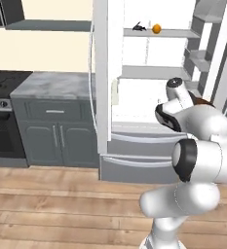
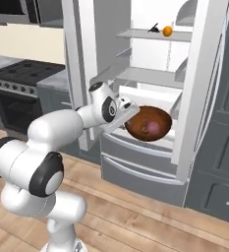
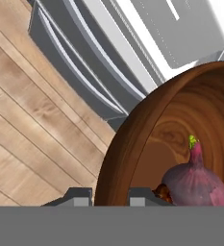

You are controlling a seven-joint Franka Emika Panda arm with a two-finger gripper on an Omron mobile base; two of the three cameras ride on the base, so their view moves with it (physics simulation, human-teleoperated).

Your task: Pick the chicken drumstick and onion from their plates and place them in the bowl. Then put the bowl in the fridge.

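**Q:** Starting from the left, what is seen?

**A:** A dark stove and a marble counter over grey cabinets are seen at the left of the left base view. To their right, the fridge is shown with its doors swung open, bright white inside, with pull-out drawers below. A bright orange ball and a small dark item are set on an upper shelf.

**Q:** Where is the bowl, and how is it held?

**A:** In the right base view, the bowl is carried at the end of the outstretched arm, in front of the open fridge, just above the drawers and level with the lowest white shelf. The gripper is closed on the bowl's rim, with one finger outside the wall and the other inside. The bowl is tilted somewhat.

**Q:** What is in the bowl?

**A:** The onion is seen in the hand view, resting low inside. A brown piece beside it, probably the chicken drumstick, is mostly hidden.

**Q:** Which relation matters for the coming move?

**A:** The shelf lies ahead of the bowl, deeper into the fridge and away from the arm. It is judged that the bowl must be levelled and carried forward over the shelf edge.
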